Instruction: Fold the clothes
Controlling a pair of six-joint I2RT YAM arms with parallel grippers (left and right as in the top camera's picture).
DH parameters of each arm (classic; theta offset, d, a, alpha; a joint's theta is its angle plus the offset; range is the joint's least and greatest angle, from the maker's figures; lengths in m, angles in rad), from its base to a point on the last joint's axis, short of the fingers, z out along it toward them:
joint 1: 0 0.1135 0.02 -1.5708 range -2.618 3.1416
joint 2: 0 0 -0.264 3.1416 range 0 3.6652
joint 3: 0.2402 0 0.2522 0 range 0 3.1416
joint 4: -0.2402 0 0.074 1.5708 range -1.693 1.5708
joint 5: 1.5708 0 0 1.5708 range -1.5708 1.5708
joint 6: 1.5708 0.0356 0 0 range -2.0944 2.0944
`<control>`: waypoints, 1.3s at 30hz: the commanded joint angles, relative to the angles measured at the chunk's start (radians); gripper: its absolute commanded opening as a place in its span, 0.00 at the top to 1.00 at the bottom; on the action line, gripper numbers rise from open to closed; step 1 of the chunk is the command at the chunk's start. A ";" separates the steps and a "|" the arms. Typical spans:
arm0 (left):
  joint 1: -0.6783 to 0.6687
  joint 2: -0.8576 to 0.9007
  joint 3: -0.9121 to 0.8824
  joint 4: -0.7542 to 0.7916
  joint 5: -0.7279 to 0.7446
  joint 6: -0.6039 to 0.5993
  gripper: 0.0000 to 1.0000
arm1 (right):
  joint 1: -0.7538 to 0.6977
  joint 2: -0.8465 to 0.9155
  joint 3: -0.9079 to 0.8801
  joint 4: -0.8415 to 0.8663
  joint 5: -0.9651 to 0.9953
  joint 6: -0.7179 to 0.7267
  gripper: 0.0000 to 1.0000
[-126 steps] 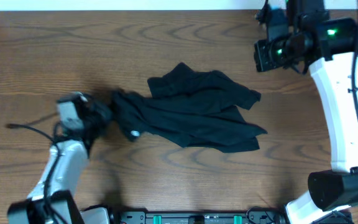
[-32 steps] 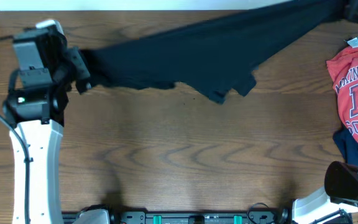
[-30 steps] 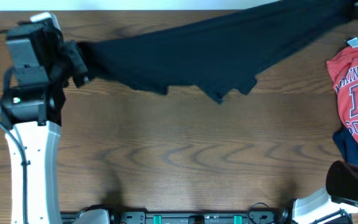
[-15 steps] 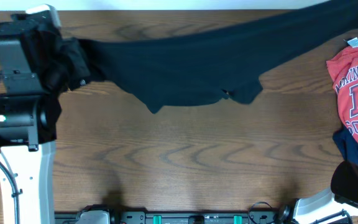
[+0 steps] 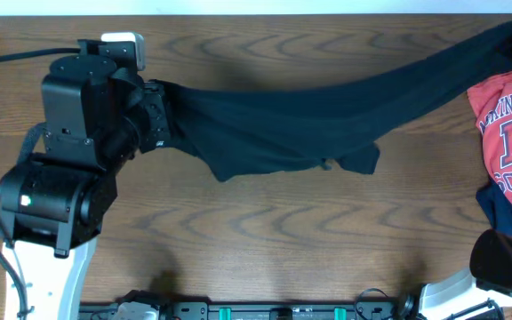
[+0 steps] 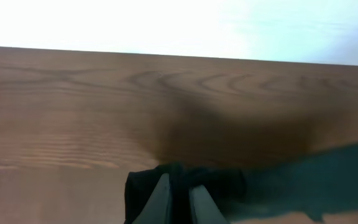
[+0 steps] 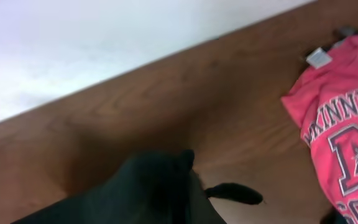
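- Black T-shirt (image 5: 300, 111) hangs stretched in a sagging band above the wooden table (image 5: 265, 231), from left of centre to the far right corner.
- Left gripper (image 5: 156, 120) is clenched on one bunched end. The left wrist view shows its pale fingers (image 6: 159, 198) close together inside the cloth.
- Right gripper is clamped on the other end. Fabric buries it in the right wrist view, and overhead it is at the right edge.
- Red T-shirt (image 5: 509, 133) with white lettering lies at the right. Its white neck label (image 7: 319, 57) shows only in the right wrist view.
- Navy garment (image 5: 503, 206) lies beside the red one, seen mainly overhead.
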 commanded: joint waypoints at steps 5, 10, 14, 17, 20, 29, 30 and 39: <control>0.005 0.234 0.004 0.021 -0.148 0.017 0.94 | 0.011 0.245 -0.101 0.039 0.056 0.051 0.99; 0.005 0.441 0.004 0.064 -0.144 0.005 0.94 | 0.017 0.446 -0.101 0.057 0.043 0.052 0.99; 0.005 0.552 0.005 0.123 -0.143 0.005 0.94 | 0.041 0.546 -0.101 0.064 -0.005 0.021 0.78; 0.005 0.576 0.005 0.152 -0.143 0.005 0.94 | 0.070 0.562 -0.100 0.074 -0.025 -0.025 0.70; 0.005 0.570 0.005 0.186 -0.144 0.006 0.94 | 0.105 0.523 -0.080 0.108 -0.023 -0.029 0.60; 0.006 0.567 0.006 0.239 -0.146 0.006 0.94 | 0.332 0.365 -0.060 -0.091 -0.111 -0.172 0.55; 0.006 0.567 0.006 0.251 -0.149 0.006 0.94 | 0.387 0.364 -0.060 -0.127 -0.106 -0.181 0.52; 0.047 0.568 0.006 0.250 -0.148 -0.006 0.94 | 0.732 0.365 -0.338 0.003 -0.048 -0.092 0.64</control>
